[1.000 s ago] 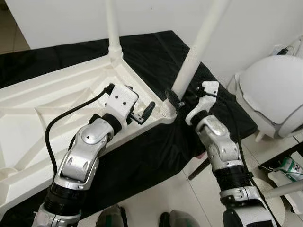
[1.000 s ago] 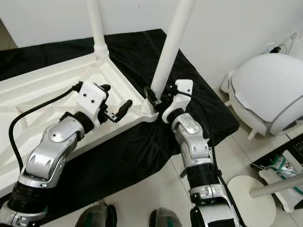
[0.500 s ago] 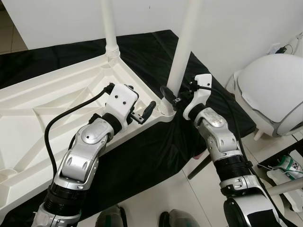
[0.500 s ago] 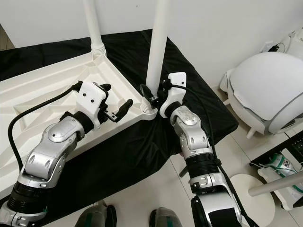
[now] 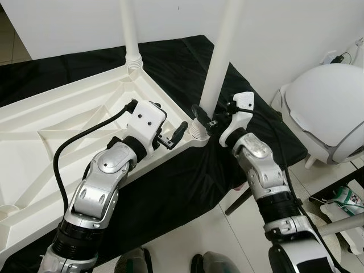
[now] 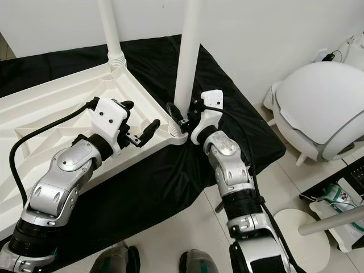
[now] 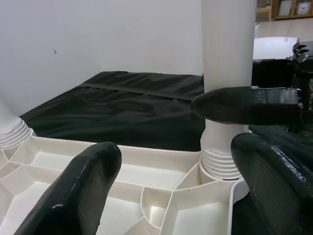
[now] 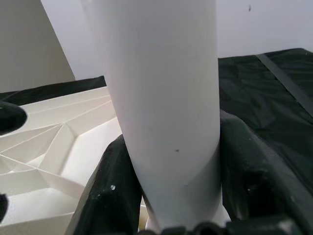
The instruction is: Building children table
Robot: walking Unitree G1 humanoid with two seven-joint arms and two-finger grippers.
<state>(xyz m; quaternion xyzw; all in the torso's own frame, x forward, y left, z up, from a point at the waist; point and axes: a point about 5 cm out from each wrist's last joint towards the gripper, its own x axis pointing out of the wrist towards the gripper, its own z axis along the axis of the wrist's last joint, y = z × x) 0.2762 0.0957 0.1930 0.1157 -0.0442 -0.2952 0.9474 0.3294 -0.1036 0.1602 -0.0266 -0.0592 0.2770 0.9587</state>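
Your white table top (image 5: pixel 68 122) lies upside down on the black cloth (image 5: pixel 187 62). Two white legs stick up from its right-hand corners. Your right gripper (image 5: pixel 206 118) squeezes the near leg (image 5: pixel 219 62) low down, just above its socket. Your left gripper (image 5: pixel 173 135) hangs open over the table's rim, next to that corner, holding nothing.
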